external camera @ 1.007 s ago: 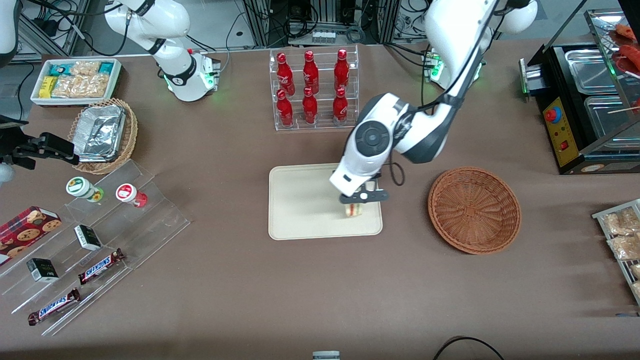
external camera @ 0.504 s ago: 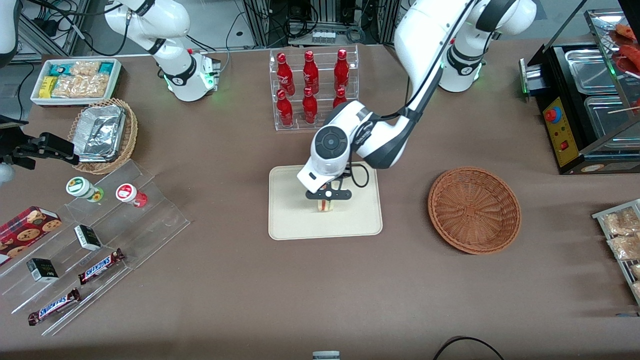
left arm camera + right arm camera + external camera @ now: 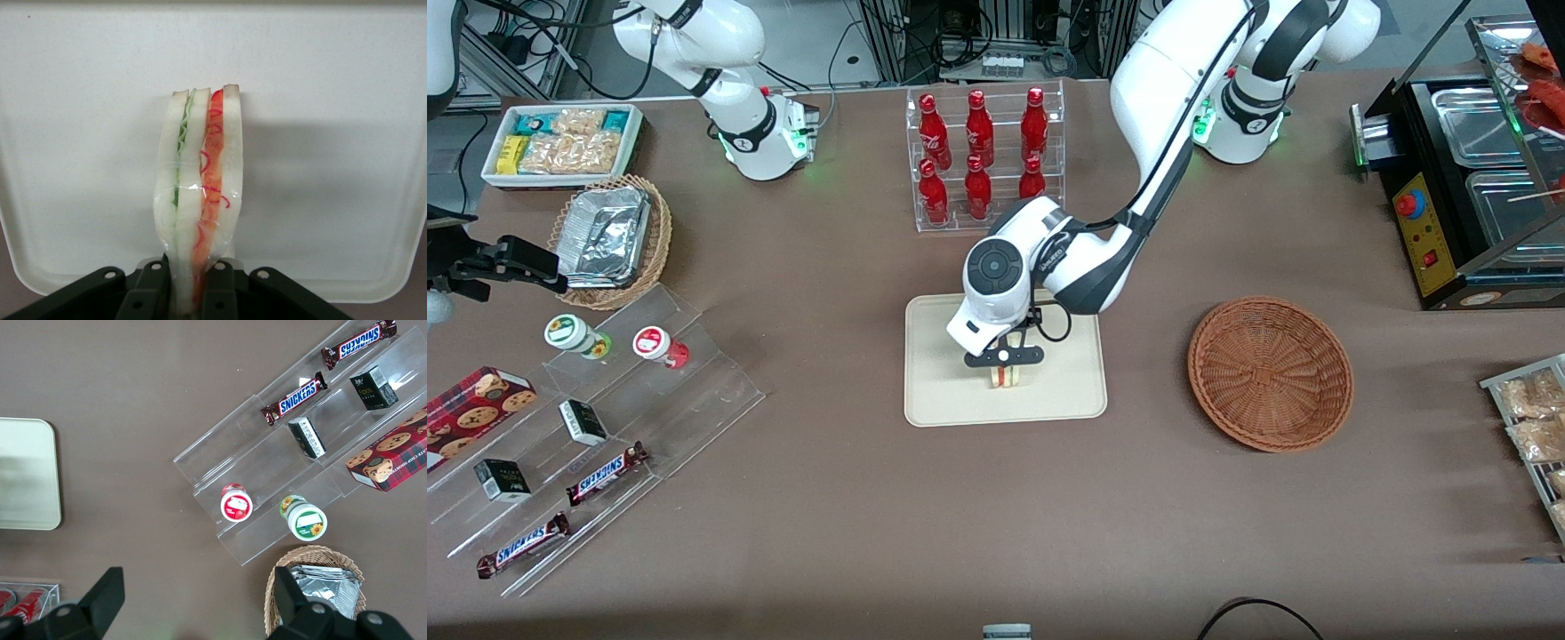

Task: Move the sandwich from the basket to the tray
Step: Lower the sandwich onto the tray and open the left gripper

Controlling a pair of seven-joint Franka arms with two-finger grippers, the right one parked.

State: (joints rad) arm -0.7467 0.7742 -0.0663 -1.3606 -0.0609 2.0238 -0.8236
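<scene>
My left gripper [image 3: 1004, 372] hangs over the middle of the cream tray [image 3: 943, 391], shut on the wrapped sandwich [image 3: 1005, 377]. In the left wrist view the sandwich [image 3: 199, 193] stands on edge, green and red filling showing, pinched at its base between the two black fingers [image 3: 151, 291] of the gripper [image 3: 188, 293], with the tray [image 3: 333, 200] close below it. I cannot tell whether the sandwich touches the tray. The reddish-brown wicker basket [image 3: 1270, 372] sits empty beside the tray, toward the working arm's end.
A clear rack of red bottles [image 3: 983, 160] stands farther from the front camera than the tray. Toward the parked arm's end are a clear stepped stand with snacks [image 3: 596, 418], a light wicker basket with foil containers [image 3: 609, 240] and a white snack bin [image 3: 560, 142]. A black appliance [image 3: 1467, 178] stands at the working arm's end.
The gripper has carried the sandwich from the tray's basket-side edge to its middle, then a little nearer the front camera and lower.
</scene>
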